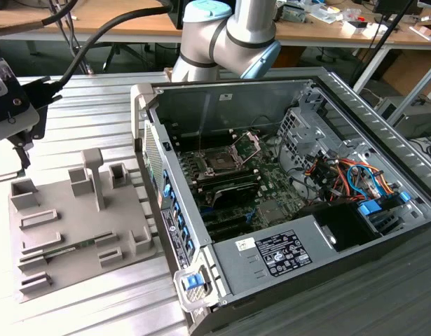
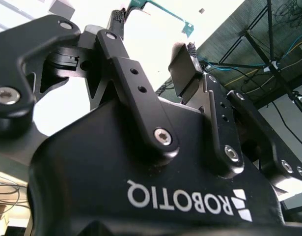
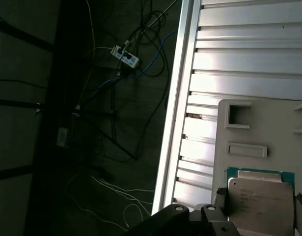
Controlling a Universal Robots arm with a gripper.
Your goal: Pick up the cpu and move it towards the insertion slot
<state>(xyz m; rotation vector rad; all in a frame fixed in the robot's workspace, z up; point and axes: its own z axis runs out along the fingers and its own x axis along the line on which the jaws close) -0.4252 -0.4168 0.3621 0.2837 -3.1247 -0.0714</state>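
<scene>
Now cpu (image 3: 261,201), silvery sq. lid w/ green edge, sits pinched btwn gripper (image 1: 22,157) jaws above grey tray (image 1: 68,210).

Soft daylight lies evenly on the ribbed silver metal table (image 1: 82,98) in the exterior view, shadows faint. In the second wrist view the backdrop burns white, leaving my black gripper (image 2: 153,33) dark. In the first wrist view the floor (image 3: 67,123) is murky, table slats glare, and the small square silver-topped cpu (image 3: 261,201) I clamp looks dull.
</scene>
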